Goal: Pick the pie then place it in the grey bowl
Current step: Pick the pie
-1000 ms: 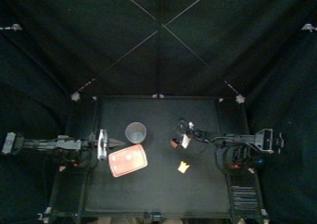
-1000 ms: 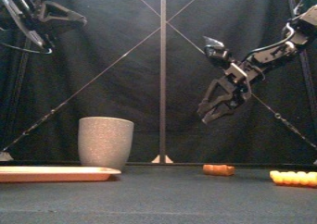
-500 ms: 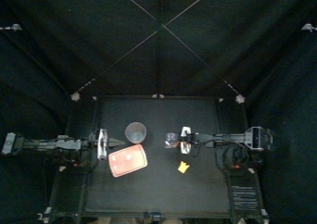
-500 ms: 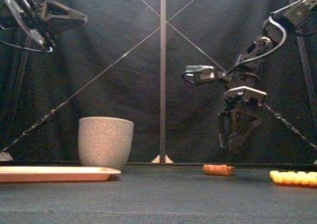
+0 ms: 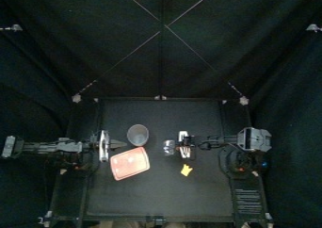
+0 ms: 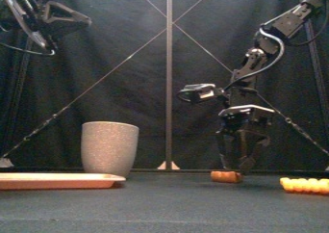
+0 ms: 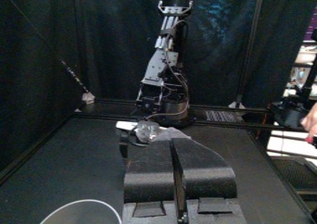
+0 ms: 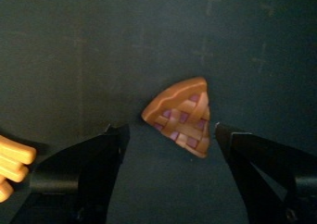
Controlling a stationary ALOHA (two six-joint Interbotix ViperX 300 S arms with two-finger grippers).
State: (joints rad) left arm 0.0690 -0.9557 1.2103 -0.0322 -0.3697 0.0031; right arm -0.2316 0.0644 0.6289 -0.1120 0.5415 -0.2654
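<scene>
We list one pie (image 8: 183, 117): a flat orange-brown wedge with a lattice top, lying on the black table (image 5: 208, 189) to the right of the tall grey speckled cup (image 6: 110, 148). The lattice shows only in the right wrist view; the front view gives a low orange edge. The right gripper (image 6: 238, 162) hangs over it, jaws apart on either side. The left gripper (image 7: 177, 146) is raised at the left, jaws together.

We identify the right arm (image 6: 264, 52), upper right of frame, as black jointed links with a looped black cable; the right gripper (image 6: 234, 158) is black; the left gripper (image 7: 175, 146) has broad matte-black jaws.
</scene>
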